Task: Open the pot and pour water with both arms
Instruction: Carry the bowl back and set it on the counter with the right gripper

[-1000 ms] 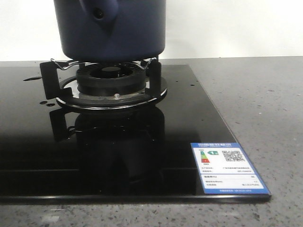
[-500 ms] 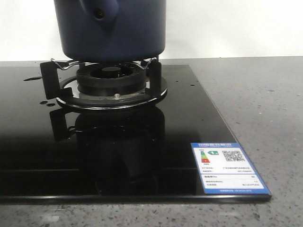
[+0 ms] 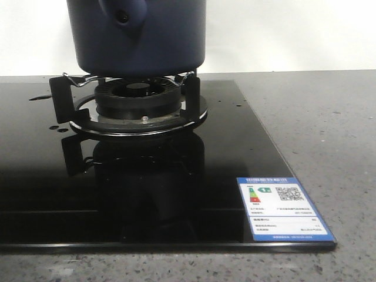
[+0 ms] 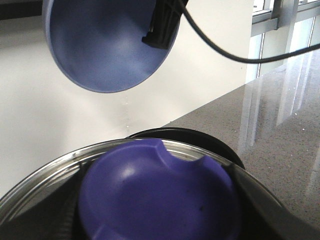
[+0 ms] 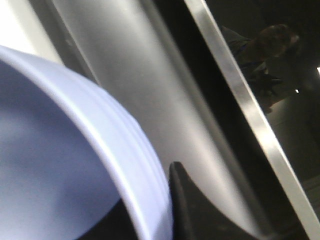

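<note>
Pot: the big dark blue pot (image 3: 138, 35) sits on the metal stand (image 3: 126, 88) over the round burner (image 3: 138, 97). A short handle with a round hole (image 3: 121, 14) sticks out toward the front camera.
Stove: a shiny black glass stove top (image 3: 117, 176) lies on the grey speckled worktop (image 3: 329, 135). A blue and white sticker (image 3: 282, 208) is on its near right corner.
Lid: the left wrist view looks down on a clear lid with a metal rim (image 4: 60, 165) and a big blue knob (image 4: 155, 195) close under the camera.
Bowl: a light blue ribbed bowl (image 4: 107, 42) hangs tilted in the air above the lid. The right wrist view shows its ribbed rim (image 5: 115, 145) up close.
Left hand: I cannot tell how far open it is or whether it grips the lid.
Right hand: one dark finger (image 5: 192, 207) touches the bowl's rim. I cannot tell how tight it holds.
</note>
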Action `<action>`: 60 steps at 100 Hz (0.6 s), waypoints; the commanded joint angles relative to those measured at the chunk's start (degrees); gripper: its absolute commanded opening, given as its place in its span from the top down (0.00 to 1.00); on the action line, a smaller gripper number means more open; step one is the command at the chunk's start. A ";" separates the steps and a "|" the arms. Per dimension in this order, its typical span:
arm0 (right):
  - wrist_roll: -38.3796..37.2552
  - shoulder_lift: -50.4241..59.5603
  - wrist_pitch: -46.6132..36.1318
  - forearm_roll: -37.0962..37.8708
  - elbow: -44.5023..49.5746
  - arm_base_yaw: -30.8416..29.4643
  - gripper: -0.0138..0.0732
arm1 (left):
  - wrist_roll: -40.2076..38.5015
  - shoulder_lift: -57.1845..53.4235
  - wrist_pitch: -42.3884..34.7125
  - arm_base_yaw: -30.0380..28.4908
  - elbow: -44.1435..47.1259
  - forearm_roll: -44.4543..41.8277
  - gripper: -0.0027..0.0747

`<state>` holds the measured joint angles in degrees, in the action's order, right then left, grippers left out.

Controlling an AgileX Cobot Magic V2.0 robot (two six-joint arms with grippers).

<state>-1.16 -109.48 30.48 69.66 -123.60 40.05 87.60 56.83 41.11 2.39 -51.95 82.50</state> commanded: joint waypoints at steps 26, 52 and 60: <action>-3.76 3.37 14.79 -13.00 -1.82 -0.01 0.89 | -0.51 -1.28 -0.86 1.37 -1.78 4.36 0.67; -9.04 4.43 24.16 -27.06 -3.27 -2.92 0.89 | -0.51 -1.28 -0.95 1.37 -1.78 6.44 0.67; -9.04 5.38 29.79 -34.55 -5.07 -6.43 0.89 | -0.51 -1.28 -0.95 1.37 -1.78 7.25 0.67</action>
<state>-9.50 -109.14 57.52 39.16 -125.12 37.16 87.60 56.83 40.75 3.28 -51.95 84.09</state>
